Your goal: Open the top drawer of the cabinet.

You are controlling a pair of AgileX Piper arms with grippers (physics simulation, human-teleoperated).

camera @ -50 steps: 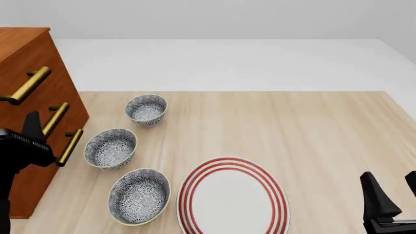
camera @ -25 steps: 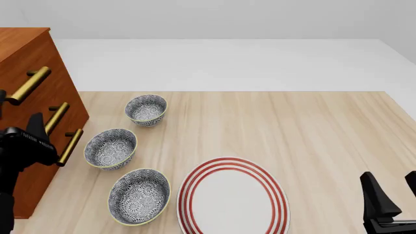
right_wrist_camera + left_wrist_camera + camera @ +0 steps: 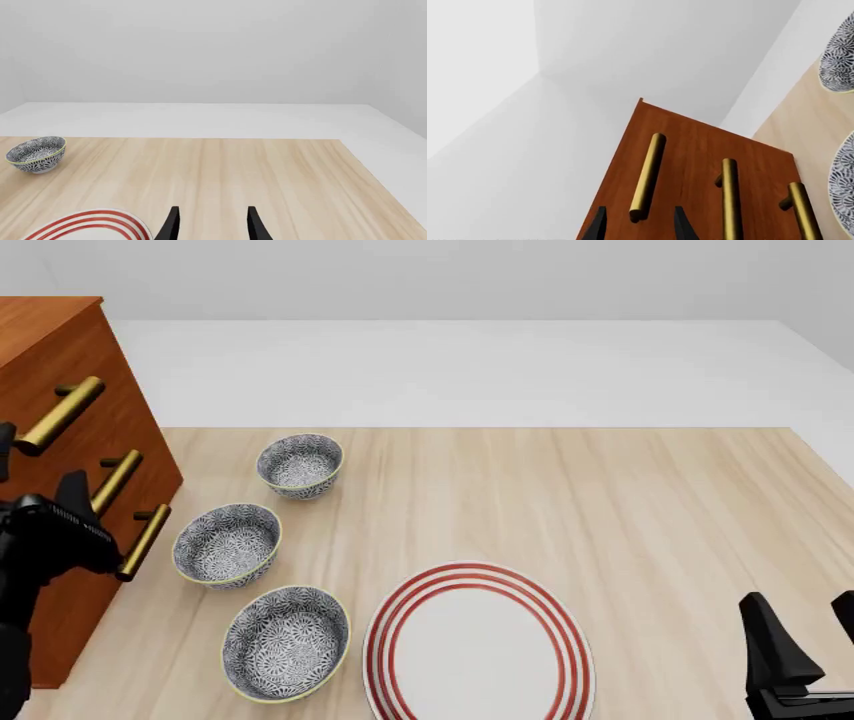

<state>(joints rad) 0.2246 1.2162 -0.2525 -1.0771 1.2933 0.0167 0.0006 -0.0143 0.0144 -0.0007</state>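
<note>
Reddish-brown wood fills the far left of the front view: the cabinet (image 3: 80, 390) stands at the table's left edge, and the top drawer (image 3: 694, 145) is its uppermost tier, shut flush as far as I can judge, with its brass handle (image 3: 60, 415) jutting out toward the bowls. My left gripper (image 3: 639, 225) hangs right at that handle; in the left wrist view my two dark fingertips (image 3: 599, 227) sit spread apart, one on each side of the bar's near end, with the bar between them and no squeeze on it yet. The two lower handles (image 3: 728, 197) lie beside it, clear of my fingers.

Moving rightward, three patterned bowls (image 3: 227, 543) sit in a loose line just off the cabinet's front, then a red-ringed plate (image 3: 478, 645) near the table's front edge, then bare wooden table (image 3: 667, 510). My right gripper (image 3: 212, 225) waits low at the right, fingers parted and holding nothing, pointed across the table.

I judge this to be the reach-and-align step, nearly done. Next I need to settle the bar deeper between my left fingers, close on it firmly, and pull straight out along the drawer's travel, away from the cabinet face, minding the nearest bowl.
</note>
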